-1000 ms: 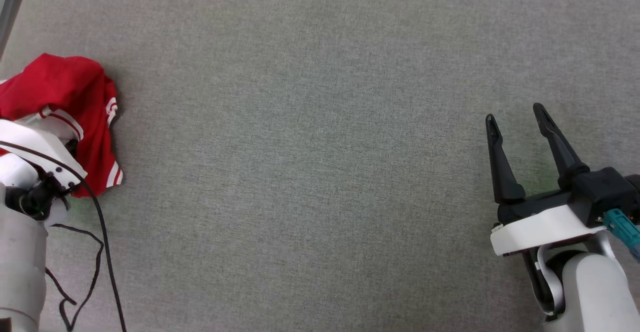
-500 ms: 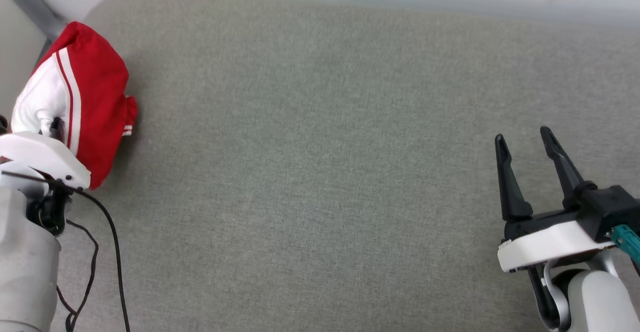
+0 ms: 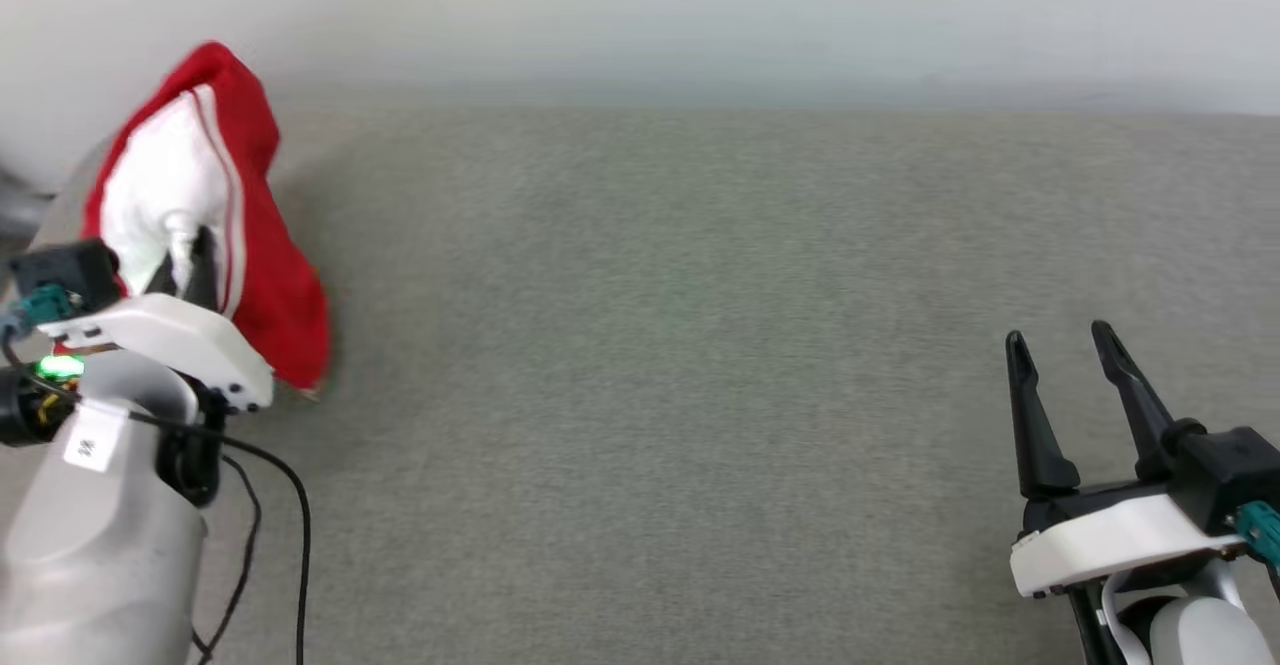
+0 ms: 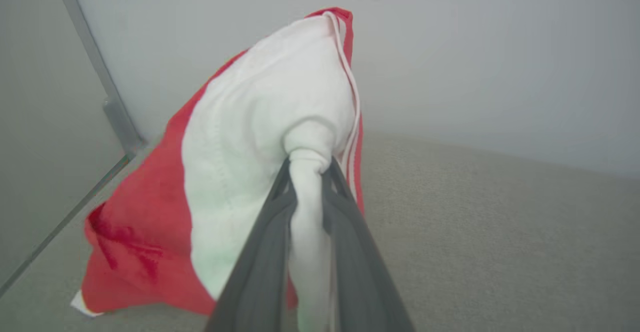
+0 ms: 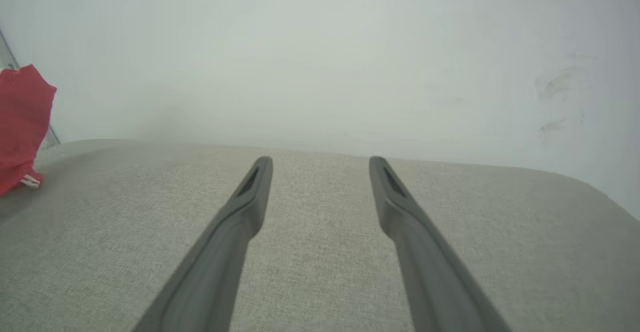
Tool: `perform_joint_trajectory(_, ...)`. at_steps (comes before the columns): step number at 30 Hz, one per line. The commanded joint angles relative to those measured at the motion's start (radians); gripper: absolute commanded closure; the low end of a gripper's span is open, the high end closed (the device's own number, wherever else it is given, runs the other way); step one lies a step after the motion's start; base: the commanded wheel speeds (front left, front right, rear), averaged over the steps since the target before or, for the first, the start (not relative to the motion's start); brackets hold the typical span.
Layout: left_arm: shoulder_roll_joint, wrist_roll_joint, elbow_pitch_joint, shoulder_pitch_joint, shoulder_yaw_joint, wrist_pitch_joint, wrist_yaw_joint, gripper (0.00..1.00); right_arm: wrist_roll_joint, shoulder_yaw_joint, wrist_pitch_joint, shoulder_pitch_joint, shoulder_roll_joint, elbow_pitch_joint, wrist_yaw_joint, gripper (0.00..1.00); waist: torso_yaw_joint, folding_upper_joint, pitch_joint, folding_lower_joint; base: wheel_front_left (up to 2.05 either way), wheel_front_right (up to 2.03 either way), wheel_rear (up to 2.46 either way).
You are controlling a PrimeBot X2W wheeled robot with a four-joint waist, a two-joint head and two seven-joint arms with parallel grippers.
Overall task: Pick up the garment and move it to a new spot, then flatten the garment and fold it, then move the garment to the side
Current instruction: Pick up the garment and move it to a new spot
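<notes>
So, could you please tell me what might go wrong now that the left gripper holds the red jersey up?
1. The left gripper pinches only a thin twist of the white sleeve, so the red jersey may slip free when carried.
2. The jersey hangs bunched, its lower edge seemingly brushing the gray padded surface; dragging could crumple it.
3. The right gripper stands open, far away, unable to help.

My left gripper (image 4: 309, 165): two long dark grey fingers (image 4: 260, 252), white wrist plate (image 3: 170, 335) with small dark dots, teal connector (image 3: 45, 302), green light (image 3: 58, 367), black cable (image 3: 290, 505), pale grey forearm (image 3: 100, 545) with white sticker (image 3: 85, 440). My right gripper (image 3: 1058, 337): same tapered fingers, slotted near the tips, black block (image 3: 1220, 460), white plate (image 3: 1110, 535), teal plug (image 3: 1262, 527).
</notes>
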Motion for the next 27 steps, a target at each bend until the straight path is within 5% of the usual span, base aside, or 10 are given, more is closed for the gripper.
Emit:
perform_joint_trajectory(1, -0.012, 0.008, -0.029, 0.025, -0.011, 0.003, 0.006, 1.00, 0.006, -0.005, 0.001, 0.014, 0.001, -0.006, -0.001, 0.00, -0.052, 0.0000, -0.019, 0.0000, 0.00, 0.00, 0.00)
perform_joint_trajectory(10, -0.124, 0.022, -0.263, 0.158, -0.138, 0.113, -0.016, 1.00, 0.028, -0.016, -0.002, 0.039, 0.001, -0.015, -0.001, 0.00, -0.164, 0.0000, -0.006, 0.0000, 0.00, 0.00, 0.00)
perform_joint_trajectory(17, -0.223, 0.063, -0.398, 0.231, -0.336, 0.210, -0.042, 1.00, 0.033, -0.005, -0.011, 0.018, 0.001, -0.020, -0.001, 0.00, -0.214, 0.0000, 0.028, 0.0000, 0.00, 0.00, 0.00)
perform_joint_trajectory(27, -0.253, 0.075, -0.458, 0.319, -0.629, 0.281, -0.054, 1.00, 0.039, -0.008, -0.020, 0.001, 0.001, -0.024, -0.001, 0.00, -0.233, 0.0000, 0.085, 0.0000, 0.00, 0.00, 0.00)
